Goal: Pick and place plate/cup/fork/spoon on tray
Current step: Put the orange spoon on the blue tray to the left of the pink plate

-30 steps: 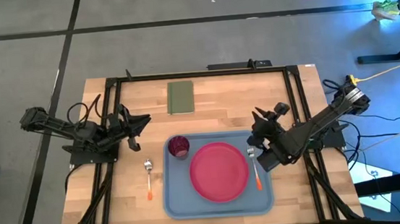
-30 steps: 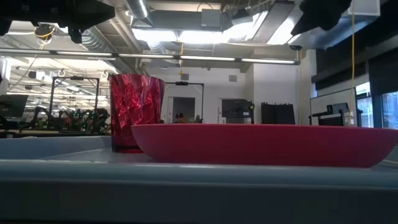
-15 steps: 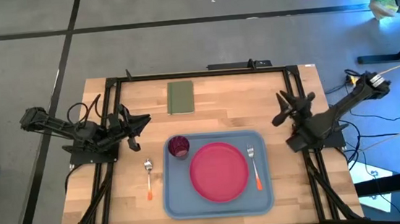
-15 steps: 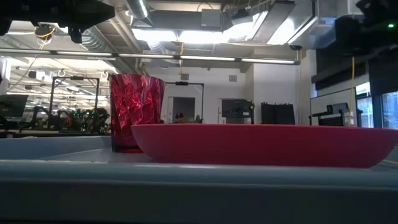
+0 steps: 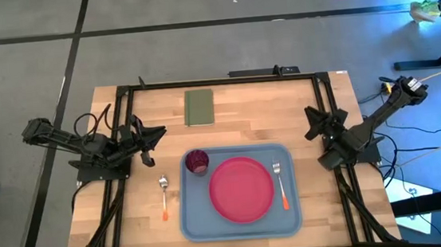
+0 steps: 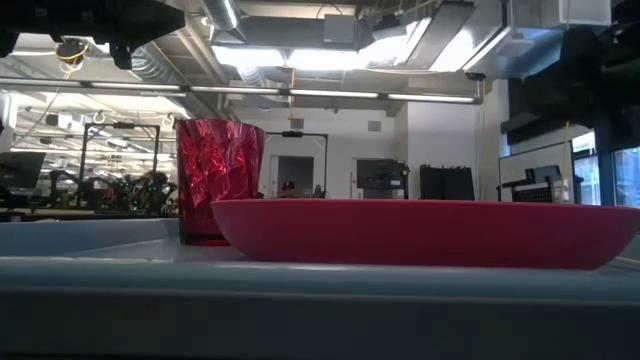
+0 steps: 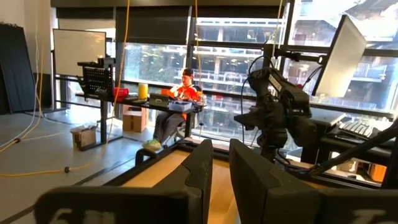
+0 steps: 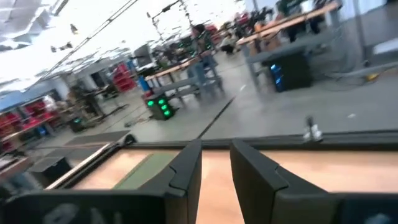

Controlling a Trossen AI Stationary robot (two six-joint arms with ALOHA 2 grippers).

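Only the spoon [image 5: 163, 194] is left on the desk [image 5: 227, 111], at nine o'clock of the tray [image 5: 191, 222], so I'd drop my left pincer [image 5: 156, 134], empty with a narrow gap like the moving right pincer [image 5: 316, 121], straight over its handle.

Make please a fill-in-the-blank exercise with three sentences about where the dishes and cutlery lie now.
1. On the tray, the fork lies between the plate and the tray's ____ rim.
2. The ____ lies on the bare wood, off the tray.
3. The cup stands in the tray's far ____ corner.

Missing words: right; spoon; left
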